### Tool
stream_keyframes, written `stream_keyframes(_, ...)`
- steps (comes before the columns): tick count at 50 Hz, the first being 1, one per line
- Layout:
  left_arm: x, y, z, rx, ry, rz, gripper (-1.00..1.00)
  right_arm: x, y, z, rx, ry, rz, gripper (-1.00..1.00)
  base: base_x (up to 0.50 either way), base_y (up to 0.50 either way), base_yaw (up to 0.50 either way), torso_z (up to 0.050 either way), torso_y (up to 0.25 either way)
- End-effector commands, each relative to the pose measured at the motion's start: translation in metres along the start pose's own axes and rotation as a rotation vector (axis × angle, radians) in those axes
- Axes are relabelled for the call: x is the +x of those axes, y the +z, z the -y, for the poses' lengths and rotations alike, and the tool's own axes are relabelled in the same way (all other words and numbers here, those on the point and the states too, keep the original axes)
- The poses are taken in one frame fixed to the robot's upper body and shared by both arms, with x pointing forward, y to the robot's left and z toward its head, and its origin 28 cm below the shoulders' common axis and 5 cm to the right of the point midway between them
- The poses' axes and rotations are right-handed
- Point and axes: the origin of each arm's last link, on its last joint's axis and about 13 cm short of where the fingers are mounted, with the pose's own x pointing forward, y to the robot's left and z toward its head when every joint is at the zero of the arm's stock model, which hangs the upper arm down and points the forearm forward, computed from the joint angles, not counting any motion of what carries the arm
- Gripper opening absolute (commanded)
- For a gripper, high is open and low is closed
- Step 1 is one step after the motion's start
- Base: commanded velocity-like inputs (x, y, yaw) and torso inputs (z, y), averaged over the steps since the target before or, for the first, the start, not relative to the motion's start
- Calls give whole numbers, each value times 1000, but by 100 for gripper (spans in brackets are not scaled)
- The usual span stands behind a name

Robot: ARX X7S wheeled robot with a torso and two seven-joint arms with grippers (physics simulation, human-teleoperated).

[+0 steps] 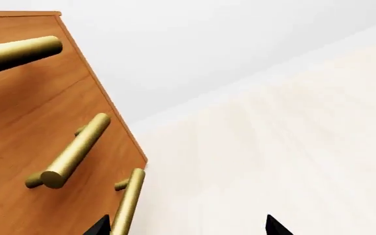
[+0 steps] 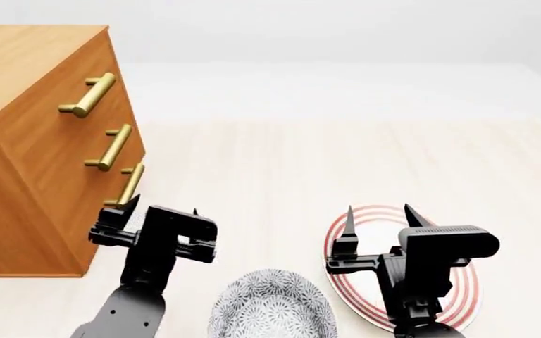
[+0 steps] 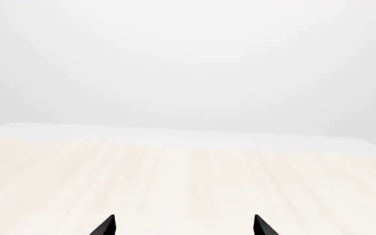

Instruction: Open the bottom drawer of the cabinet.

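Note:
The orange-brown cabinet (image 2: 36,77) stands at the left, with three brass bar handles stacked on its front. The bottom drawer (image 2: 90,204) is shut flush, and its handle (image 2: 129,184) is the lowest. My left gripper (image 2: 163,206) is open just in front of that handle. In the left wrist view the bottom handle (image 1: 128,203) lies between the fingertips of the left gripper (image 1: 188,226), close to one black fingertip (image 1: 100,226) and untouched by the other. My right gripper (image 2: 379,211) is open and empty above the plate; it also shows in the right wrist view (image 3: 182,226).
A white plate with red rings (image 2: 458,299) lies on the pale floor under my right arm. A grey patterned bowl (image 2: 270,310) sits at the front centre. The pale floor (image 2: 346,155) stretches to a white wall behind.

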Motion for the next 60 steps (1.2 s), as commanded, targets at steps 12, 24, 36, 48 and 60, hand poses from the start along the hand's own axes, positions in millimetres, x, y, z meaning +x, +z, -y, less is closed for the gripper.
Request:
stream_keyframes(12, 35, -9, -10, 271, 36, -117, 100, -1, -1, 1, 5, -6, 2, 100, 0, 0, 0, 0, 0)
stream_keyframes(24, 43, -14, -12, 300, 47, -146, 100, -2, 1, 1, 2, -7, 5, 100, 0, 0, 0, 0, 0)
stream_keyframes(36, 58, -18, -17, 377, 63, -182, 100, 1, -5, -1, 14, 2, -12, 100, 0, 0, 0, 0, 0)
stream_keyframes(48, 73, -22, -21, 425, 81, -217, 100, 1, -4, 0, 12, 1, -8, 100, 0, 0, 0, 0, 0)
stream_keyframes(60, 87, -29, -25, 477, 98, -269, 100, 1, -4, -1, 12, -1, -9, 100, 0, 0, 0, 0, 0)
